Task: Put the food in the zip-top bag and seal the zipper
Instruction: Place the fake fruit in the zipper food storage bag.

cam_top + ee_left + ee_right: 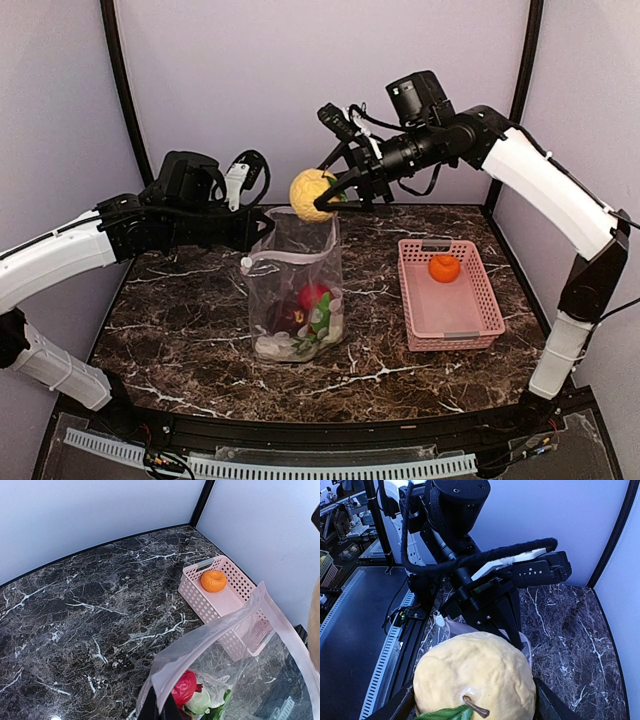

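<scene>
looking down from the top camera: the right gripper (338, 196) carries a yellow toy fruit (312, 195) just above the open mouth of the zip-top bag (297, 300), with its jaws spread wide around the fruit.
bag position: it stands upright in the middle of the dark marble-look table (180, 320), to the left of a pink lattice basket (452, 322).
left gripper (262, 232): pinched fully closed on the bag's rim at its left side, holding the mouth up.
zipper (290, 258): a whitish strip curving round the mouth, not sealed.
inside the bag: a red toy fruit (313, 296), green leaves and white pieces at the bottom.
not yet bagged: an orange toy fruit (444, 267) lying in the basket.
left wrist view: clear, crinkly film with a pale pink edge, caught between dark fingertips (161, 711). the basket is rigid perforated plastic and the orange has a dimpled skin.
right wrist view: the yellow fruit fills the foreground. it is round, with a matte pebbled skin, a brown stem and a green leaf, and a black finger sits on each side.
handling, judged: the fruit is probably light, firm and apt to roll, so grip it across its widest part. the bag is limp and slippery, so take it by the stiffer zipper strip.
</scene>
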`<control>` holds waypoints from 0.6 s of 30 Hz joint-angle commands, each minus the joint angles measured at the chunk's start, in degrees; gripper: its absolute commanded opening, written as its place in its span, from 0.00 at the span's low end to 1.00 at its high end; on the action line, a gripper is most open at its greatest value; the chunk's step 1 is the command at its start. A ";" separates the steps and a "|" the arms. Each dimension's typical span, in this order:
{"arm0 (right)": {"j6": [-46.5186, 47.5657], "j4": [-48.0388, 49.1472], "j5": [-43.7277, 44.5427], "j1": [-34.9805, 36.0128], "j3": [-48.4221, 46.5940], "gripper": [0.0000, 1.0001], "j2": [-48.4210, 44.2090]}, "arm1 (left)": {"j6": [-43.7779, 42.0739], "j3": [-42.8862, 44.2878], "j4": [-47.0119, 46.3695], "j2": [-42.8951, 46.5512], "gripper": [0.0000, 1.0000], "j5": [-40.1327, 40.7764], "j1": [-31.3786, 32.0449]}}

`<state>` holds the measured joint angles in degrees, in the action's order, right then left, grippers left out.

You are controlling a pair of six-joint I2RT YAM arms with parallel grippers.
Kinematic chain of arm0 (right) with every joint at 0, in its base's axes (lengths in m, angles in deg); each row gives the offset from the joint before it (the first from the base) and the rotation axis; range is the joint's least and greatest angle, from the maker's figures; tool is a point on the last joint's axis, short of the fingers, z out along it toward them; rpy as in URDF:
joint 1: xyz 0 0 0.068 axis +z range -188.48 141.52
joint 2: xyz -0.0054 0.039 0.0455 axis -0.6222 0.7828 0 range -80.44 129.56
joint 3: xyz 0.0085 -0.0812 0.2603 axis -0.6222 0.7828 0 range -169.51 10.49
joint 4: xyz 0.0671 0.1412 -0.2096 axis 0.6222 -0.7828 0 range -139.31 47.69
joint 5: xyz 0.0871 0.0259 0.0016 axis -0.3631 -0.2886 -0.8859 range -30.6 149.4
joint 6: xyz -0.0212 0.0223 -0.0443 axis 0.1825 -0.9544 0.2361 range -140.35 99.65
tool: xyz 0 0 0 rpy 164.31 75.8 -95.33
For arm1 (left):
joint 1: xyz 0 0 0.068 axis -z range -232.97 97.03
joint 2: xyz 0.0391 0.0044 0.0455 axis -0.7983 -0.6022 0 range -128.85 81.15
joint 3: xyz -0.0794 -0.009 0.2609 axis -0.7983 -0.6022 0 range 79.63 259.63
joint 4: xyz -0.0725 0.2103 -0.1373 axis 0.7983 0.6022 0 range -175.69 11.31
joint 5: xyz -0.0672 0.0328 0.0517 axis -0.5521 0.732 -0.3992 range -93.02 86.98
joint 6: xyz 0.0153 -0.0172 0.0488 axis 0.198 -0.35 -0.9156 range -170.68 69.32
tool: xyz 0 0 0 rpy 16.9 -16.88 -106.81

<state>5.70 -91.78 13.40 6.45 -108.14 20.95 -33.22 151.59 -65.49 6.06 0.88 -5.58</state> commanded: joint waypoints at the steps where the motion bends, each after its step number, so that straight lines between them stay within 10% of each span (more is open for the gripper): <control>1: 0.30 -0.25 1.70 1.32 -2.09 0.56 1.31 | 0.91 0.10 0.21 2.34 0.01 -0.20 -0.21; 18: 1.64 -1.73 6.56 2.45 -2.22 0.99 1.35 | 0.77 -0.94 -0.06 2.94 0.01 -0.25 -0.22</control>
<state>6.92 -93.09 19.02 8.37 -109.19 23.88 -32.53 151.57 -65.46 7.04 0.68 -5.58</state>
